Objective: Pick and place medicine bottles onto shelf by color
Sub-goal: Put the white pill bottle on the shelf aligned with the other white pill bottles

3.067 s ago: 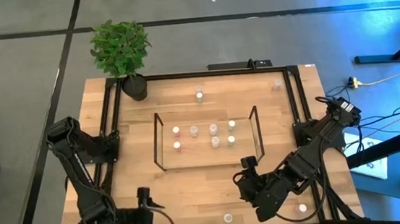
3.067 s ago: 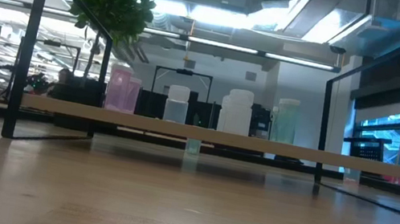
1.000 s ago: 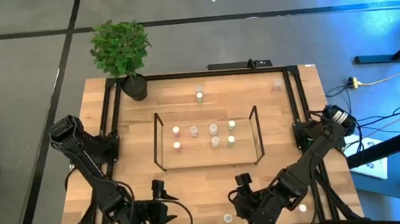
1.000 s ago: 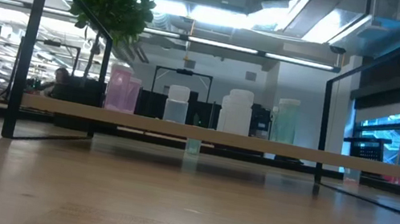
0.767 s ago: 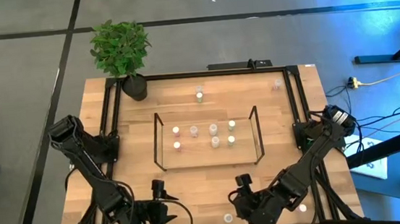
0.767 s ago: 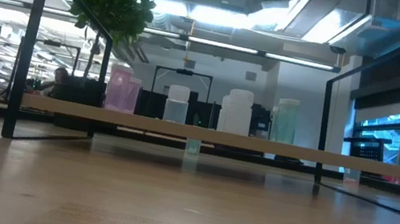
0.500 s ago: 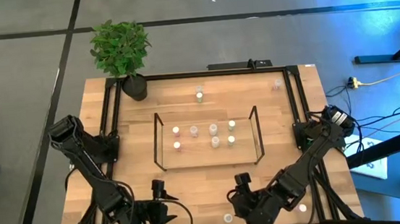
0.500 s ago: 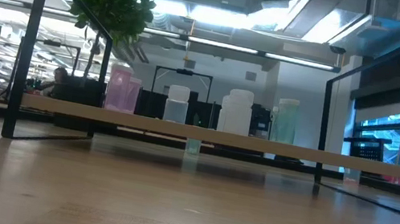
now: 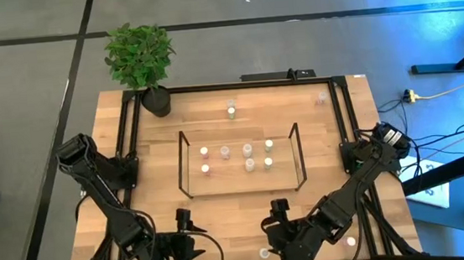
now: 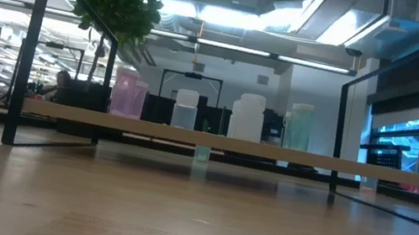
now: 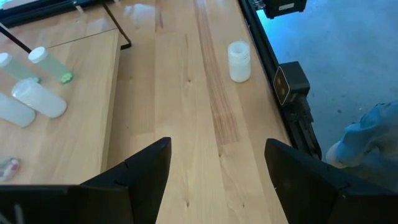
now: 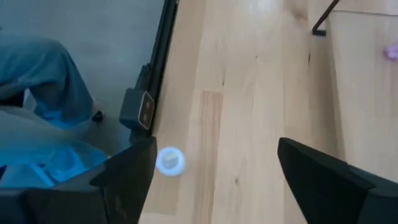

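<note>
Wooden bench (image 9: 163, 212), shelf (image 9: 239, 159) mid-bench. Right pincer (image 12: 214, 186) spread wide, empty, near-side of shelf, beside loose bottle (image 12: 169, 160). Likely light, slick, tippy; grip mid-body. Left pincer (image 11: 214, 177) spread, waiting.

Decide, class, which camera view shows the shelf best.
The high view: the whole shelf shows from above, its rod outline and the seven bottles on its board. The low view sees it edge-on, bottles overlapping; the left and right wrist views catch only a corner.
</note>
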Controlling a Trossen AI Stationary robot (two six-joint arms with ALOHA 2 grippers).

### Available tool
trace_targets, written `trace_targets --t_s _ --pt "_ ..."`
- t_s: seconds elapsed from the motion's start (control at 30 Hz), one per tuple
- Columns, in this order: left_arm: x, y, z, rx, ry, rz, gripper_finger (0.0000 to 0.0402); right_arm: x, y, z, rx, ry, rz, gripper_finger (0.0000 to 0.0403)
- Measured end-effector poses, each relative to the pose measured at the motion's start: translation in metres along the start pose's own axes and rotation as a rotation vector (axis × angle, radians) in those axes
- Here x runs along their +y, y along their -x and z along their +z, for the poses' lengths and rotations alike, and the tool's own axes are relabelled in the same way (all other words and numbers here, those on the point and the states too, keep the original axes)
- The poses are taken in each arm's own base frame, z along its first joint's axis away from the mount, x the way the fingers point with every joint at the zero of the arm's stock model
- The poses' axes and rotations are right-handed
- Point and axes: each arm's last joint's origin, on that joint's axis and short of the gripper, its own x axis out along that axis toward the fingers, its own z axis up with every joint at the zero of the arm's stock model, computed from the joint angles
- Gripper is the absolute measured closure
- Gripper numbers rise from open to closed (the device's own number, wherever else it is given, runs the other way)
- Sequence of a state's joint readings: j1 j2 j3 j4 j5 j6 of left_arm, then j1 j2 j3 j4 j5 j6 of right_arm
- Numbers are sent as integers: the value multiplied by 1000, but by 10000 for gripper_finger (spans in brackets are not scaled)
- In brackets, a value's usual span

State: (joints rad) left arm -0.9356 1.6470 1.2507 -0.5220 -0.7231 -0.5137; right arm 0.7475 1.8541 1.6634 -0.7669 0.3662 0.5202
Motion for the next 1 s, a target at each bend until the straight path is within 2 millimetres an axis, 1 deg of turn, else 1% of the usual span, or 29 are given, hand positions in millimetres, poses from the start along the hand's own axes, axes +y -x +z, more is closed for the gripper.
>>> trace_targets --t_s 0.17,0.5,0.67,0.77,0.9,1.0 --pt "0 0 0 0 0 0 149 4 -13 -5 45 -10 13 69" --pt "0 0 0 0 0 0 149 10 -46 -18 114 49 -23 69" --pt "0 0 0 0 0 0 149 14 -57 -22 130 74 -15 69" --pt "0 0 0 0 0 0 149 16 -62 -24 153 72 22 69" --pt "0 0 0 0 0 0 149 18 -66 -25 158 103 35 69" --pt "0 0 0 0 0 0 149 19 -72 -28 163 123 34 69"
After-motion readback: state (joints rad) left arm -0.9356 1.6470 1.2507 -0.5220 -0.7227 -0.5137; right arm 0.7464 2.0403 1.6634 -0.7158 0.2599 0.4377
